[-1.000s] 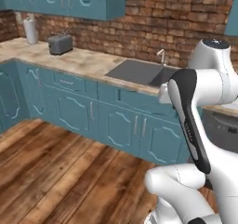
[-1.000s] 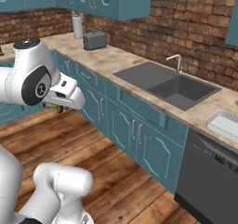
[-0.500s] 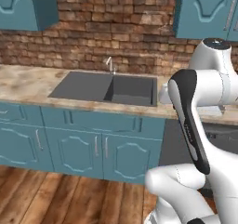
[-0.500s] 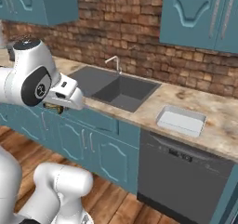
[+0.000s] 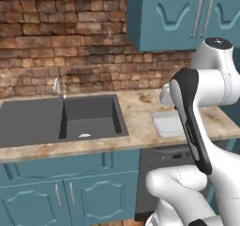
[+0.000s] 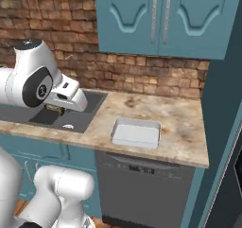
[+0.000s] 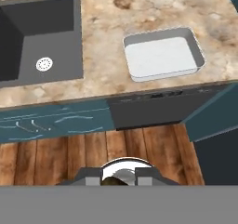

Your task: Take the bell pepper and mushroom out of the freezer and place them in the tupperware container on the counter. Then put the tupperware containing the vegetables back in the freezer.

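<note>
The tupperware container (image 7: 162, 56) sits empty on the counter (image 7: 104, 46), near its front edge and just above the dark dishwasher (image 7: 153, 109); the right base view shows it (image 6: 136, 132) well apart from the sink. That dark grey sink (image 7: 39, 42) is set into the marbled stone to the left, with a faucet (image 5: 58, 87) behind it against a red brick wall (image 5: 61, 37). Teal cabinets (image 6: 160, 19) hang above, more stand below, and the floor is brown wood (image 7: 97, 153). The gripper (image 7: 120, 179) hangs over the floor before the dishwasher, its jaws nearly together around something small and brownish; what it is cannot be told.
</note>
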Available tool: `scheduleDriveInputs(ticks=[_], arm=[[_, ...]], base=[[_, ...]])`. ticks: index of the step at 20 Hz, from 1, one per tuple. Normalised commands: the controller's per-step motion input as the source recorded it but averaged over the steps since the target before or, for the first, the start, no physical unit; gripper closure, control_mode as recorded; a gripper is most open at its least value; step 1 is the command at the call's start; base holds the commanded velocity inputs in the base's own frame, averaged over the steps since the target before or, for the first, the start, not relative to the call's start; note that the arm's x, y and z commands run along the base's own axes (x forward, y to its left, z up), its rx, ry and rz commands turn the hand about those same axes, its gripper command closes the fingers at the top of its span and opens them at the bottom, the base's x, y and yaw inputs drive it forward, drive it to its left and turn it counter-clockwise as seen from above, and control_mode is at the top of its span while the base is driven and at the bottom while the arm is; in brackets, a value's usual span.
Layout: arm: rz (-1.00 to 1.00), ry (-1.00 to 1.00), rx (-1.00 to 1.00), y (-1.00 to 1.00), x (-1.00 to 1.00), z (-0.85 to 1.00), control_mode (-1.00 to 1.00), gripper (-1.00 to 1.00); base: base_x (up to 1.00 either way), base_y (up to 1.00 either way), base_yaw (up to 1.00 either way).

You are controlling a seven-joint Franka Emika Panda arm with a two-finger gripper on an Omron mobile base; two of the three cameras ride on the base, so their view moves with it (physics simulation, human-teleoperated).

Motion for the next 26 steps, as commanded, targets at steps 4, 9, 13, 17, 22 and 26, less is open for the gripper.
scheduleDriveInputs(ticks=[4, 9, 13, 17, 22, 26], arm=[[0.00, 0.00, 0.00, 0.00, 0.00, 0.00, 1.00, 1.00], [-0.23, 0.10, 0.01, -0.22, 0.09, -0.41, -1.00, 1.00], [-0.30, 0.16, 0.05, -0.47, 0.61, -0.99, -1.00, 1.00], [-0.15, 0.10, 0.05, -0.38, 0.98, -0.97, -1.00, 1.00], [0.00, 0.00, 0.01, -0.19, 0.93, -0.99, -1.00, 1.00], [0.00, 0.00, 0.00, -0.03, 0.94, -0.82, -1.00, 1.00]], base=[[0.69, -0.01, -0.52], [0.08, -0.03, -0.19], [0.00, 0.00, 0.00], [0.00, 0.00, 0.00], [0.00, 0.00, 0.00], [0.00, 0.00, 0.00]])
